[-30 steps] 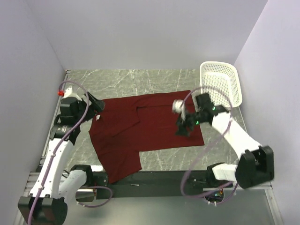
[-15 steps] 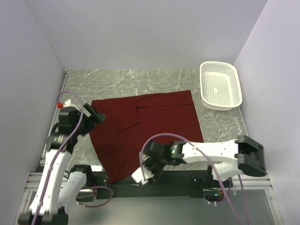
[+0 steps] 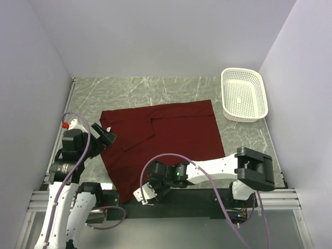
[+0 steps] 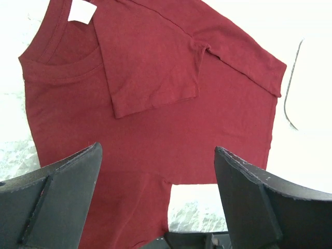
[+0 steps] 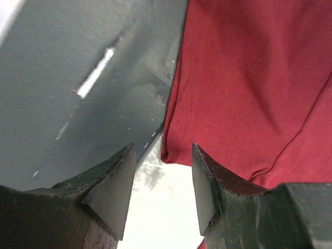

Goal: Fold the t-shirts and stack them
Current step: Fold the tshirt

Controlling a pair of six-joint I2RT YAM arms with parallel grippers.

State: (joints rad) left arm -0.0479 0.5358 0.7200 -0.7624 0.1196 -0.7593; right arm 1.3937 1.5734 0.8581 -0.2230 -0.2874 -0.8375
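Observation:
One maroon t-shirt (image 3: 171, 132) lies spread on the marble table, with one sleeve folded in over the chest and the other reaching the near edge. My left gripper (image 3: 107, 136) hovers open above the shirt's left side. In the left wrist view its fingers (image 4: 57, 202) stand far apart with the t-shirt (image 4: 155, 104) below and nothing between them. My right gripper (image 3: 147, 191) reaches far left to the end of the shirt's near sleeve. In the right wrist view the right gripper (image 5: 162, 150) is open, with the sleeve-end corner (image 5: 174, 153) just at its fingertips.
A white mesh basket (image 3: 244, 96) stands at the back right. The black base rail (image 3: 176, 199) runs along the near edge, right beside the right gripper. Lilac walls close in the table on the left, back and right.
The right arm has swung from the shirt's right side, by the basket, down and left to the near sleeve's end. The left arm has drawn back toward the near edge.

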